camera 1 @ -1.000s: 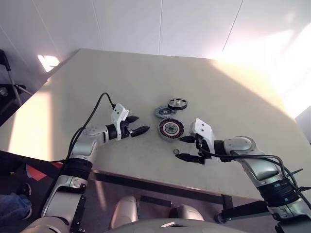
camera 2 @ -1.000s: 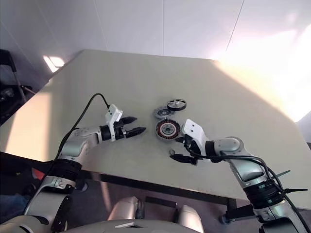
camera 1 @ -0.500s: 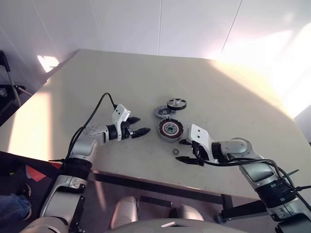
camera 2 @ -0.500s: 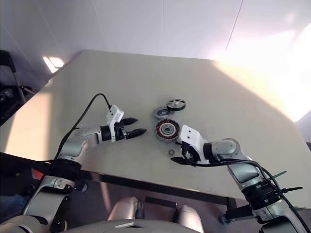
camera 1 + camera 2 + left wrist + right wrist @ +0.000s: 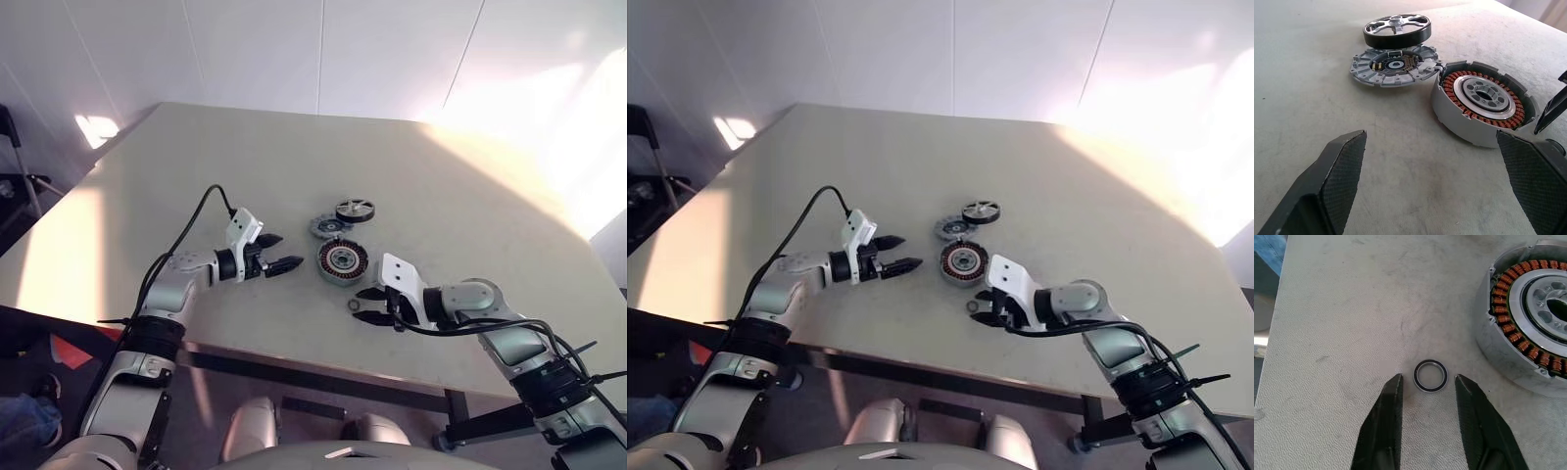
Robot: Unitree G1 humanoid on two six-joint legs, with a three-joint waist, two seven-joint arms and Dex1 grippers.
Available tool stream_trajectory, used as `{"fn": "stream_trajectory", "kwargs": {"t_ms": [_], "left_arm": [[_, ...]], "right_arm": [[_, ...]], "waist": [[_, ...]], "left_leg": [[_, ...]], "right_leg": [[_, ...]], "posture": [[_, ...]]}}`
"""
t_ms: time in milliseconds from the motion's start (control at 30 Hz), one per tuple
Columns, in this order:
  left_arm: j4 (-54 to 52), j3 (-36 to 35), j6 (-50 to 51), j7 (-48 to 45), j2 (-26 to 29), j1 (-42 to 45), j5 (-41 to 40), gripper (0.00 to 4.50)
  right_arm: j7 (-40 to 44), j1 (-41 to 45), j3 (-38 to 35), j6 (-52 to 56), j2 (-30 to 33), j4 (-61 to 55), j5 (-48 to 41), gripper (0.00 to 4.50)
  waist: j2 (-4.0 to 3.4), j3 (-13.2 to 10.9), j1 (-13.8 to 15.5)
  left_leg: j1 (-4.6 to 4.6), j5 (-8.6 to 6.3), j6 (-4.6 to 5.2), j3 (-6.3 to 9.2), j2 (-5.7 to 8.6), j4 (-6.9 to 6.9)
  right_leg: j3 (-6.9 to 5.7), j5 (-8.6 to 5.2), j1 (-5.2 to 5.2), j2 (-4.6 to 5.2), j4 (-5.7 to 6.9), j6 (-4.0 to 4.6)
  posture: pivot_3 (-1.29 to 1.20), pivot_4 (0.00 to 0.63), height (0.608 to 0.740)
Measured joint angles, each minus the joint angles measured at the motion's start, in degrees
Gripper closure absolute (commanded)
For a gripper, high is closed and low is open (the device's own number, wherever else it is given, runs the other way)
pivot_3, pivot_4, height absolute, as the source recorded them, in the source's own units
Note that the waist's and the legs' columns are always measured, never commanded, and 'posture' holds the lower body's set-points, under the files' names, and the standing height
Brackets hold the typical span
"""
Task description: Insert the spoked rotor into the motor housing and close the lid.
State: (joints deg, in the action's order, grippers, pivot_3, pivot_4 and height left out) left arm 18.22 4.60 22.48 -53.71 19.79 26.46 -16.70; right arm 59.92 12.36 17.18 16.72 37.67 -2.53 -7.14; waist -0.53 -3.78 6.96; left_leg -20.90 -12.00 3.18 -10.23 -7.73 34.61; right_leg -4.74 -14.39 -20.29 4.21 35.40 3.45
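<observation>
We see motor housing (image 5: pixel 344 260) at frame centre on table (image 5: pixel 196 176), still empty; spoked rotor (image 5: pixel 356 211) and lid (image 5: pixel 330 226) just above it, untouched. Right tool (image 5: pixel 1425 382) half-spread around small ring (image 5: pixel 1430 376), not clamped. Left tool (image 5: pixel 278 253) wide apart, empty. Insertion, closing both remain.

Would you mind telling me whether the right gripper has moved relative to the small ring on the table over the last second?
Yes. The right gripper has narrowed its fingers and shifted toward the small ring, now bracketing it beside the motor housing.

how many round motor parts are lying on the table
4: the spoked rotor farthest back, the lid beside it, the motor housing nearer, and a small ring between the right gripper fingertips.
</observation>
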Motion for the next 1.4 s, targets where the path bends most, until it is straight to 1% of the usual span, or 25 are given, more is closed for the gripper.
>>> {"fn": "stream_trajectory", "kwargs": {"t_ms": [33, 67, 300, 500, 633, 733, 800, 867, 933, 1133, 1400], "left_arm": [[0.0, 0.0, -0.03, 0.02, 0.0, 0.0, 0.01, 0.0], [0.02, 0.0, -0.1, 0.15, 0.0, 0.0, 0.03, 0.0], [0.44, -0.05, -0.77, 1.08, -0.1, 0.03, 0.23, 0.0], [0.88, -0.09, -1.04, 1.45, -0.13, 0.05, 0.23, 0.0], [1.3, -0.08, -1.35, 1.45, -0.35, 0.47, 0.24, 0.0], [1.65, -0.08, -1.51, 1.46, -0.38, 0.62, 0.24, 0.0], [1.9, -0.07, -1.56, 1.47, -0.41, 0.69, 0.27, 0.0], [1.95, -0.07, -1.93, 1.54, -0.62, 0.81, 0.31, 0.0], [1.96, -0.1, -2.03, 1.67, -0.6, 0.83, 0.31, 0.0], [1.79, -0.51, -2.03, 2.18, 0.09, 0.61, 0.3, 0.0], [1.67, -0.69, -2.03, 2.73, 0.57, 0.14, 0.27, 0.0]], "right_arm": [[0.01, 0.23, 0.0, 0.0, -0.02, 0.24, 0.0, 3.78], [0.01, 0.56, 0.0, 0.02, -0.02, 0.6, 0.0, 3.84], [-0.13, 1.84, -0.36, -0.13, 0.4, 1.92, 0.03, 3.84], [-0.28, 4.99, -5.92, 1.8, 6.06, 0.16, 0.06, 3.84], [-0.53, 8.0, -7.19, 1.5, 7.21, -1.61, 0.54, 3.84], [-0.54, 10.0, -7.15, 1.56, 6.2, -1.74, 0.5, 3.84], [-0.95, 12.28, -6.48, 1.39, 3.97, -0.95, 0.75, 3.84], [-2.22, 14.98, -4.83, 0.73, 1.9, 2.19, 2.51, 3.84], [-2.68, 15.86, -4.03, 0.2, 0.79, 4.62, 3.74, 3.84], [-2.16, 15.98, -2.09, -0.62, -1.79, 6.54, 4.39, 3.84], [-1.58, 16.12, -1.11, -1.76, -2.4, 8.13, 5.71, 3.84]], "waist": [[0.0, 0.0, 0.0], [0.0, 0.0, 0.0], [0.0, 0.0, 0.01], [-0.03, -0.04, 0.12], [-0.02, -0.04, -0.01], [-0.03, -0.03, -0.02], [-0.03, -0.03, -0.1], [-0.03, -0.03, -0.07], [-0.03, -0.03, 0.15], [-0.03, -0.03, 0.08], [-0.03, -0.03, 0.09]], "left_leg": [[0.0, 0.0, 0.0, 0.0, 0.0, 0.0], [-0.01, 0.0, 0.0, 0.0, 0.0, 0.0], [-0.07, 0.0, 0.0, 0.0, 0.01, 0.0], [-0.22, -0.03, 0.04, -0.01, 0.02, -0.11], [-0.36, 0.02, -0.01, -0.03, 0.01, -0.33], [-0.6, 0.04, 0.02, -0.03, 0.02, -0.33], [-0.66, 0.04, 0.02, -0.03, 0.02, -0.31], [-0.67, 0.04, 0.01, -0.04, 0.02, -0.3], [-0.68, 0.04, -0.01, -0.04, 0.02, -0.3], [-0.75, 0.04, 0.0, -0.04, 0.02, -0.29], [-0.74, 0.04, -0.02, -0.04, 0.02, -0.25]], "right_leg": [[0.0, 0.0, 0.0, 0.0, 0.0, -0.01], [0.0, -0.01, 0.0, 0.0, -0.01, -0.02], [0.0, 0.03, -0.03, 0.0, -0.01, 0.05], [0.0, 0.12, -0.16, 0.0, -0.1, 0.21], [-0.01, 0.1, -0.43, -0.02, -0.11, 0.21], [-0.01, 0.1, -0.65, -0.02, -0.1, 0.22], [-0.01, 0.11, -0.73, -0.01, -0.07, 0.22], [-0.01, 0.11, -0.74, -0.02, -0.04, 0.23], [-0.01, 0.1, -0.72, -0.01, -0.04, 0.23], [-0.02, 0.11, -0.79, -0.01, -0.03, 0.23], [-0.01, 0.11, -0.78, -0.01, 0.02, 0.23]], "posture": [[0.0, 0.0, 0.74], [0.0, 0.0, 0.74], [0.0, 0.0, 0.74], [0.0, 0.0, 0.74], [0.0, 0.0, 0.74], [0.0, 0.0, 0.74], [0.0, 0.0, 0.74], [0.0, 0.0, 0.74], [0.0, 0.0, 0.74], [0.0, 0.0, 0.74], [0.0, 0.0, 0.74]]}}
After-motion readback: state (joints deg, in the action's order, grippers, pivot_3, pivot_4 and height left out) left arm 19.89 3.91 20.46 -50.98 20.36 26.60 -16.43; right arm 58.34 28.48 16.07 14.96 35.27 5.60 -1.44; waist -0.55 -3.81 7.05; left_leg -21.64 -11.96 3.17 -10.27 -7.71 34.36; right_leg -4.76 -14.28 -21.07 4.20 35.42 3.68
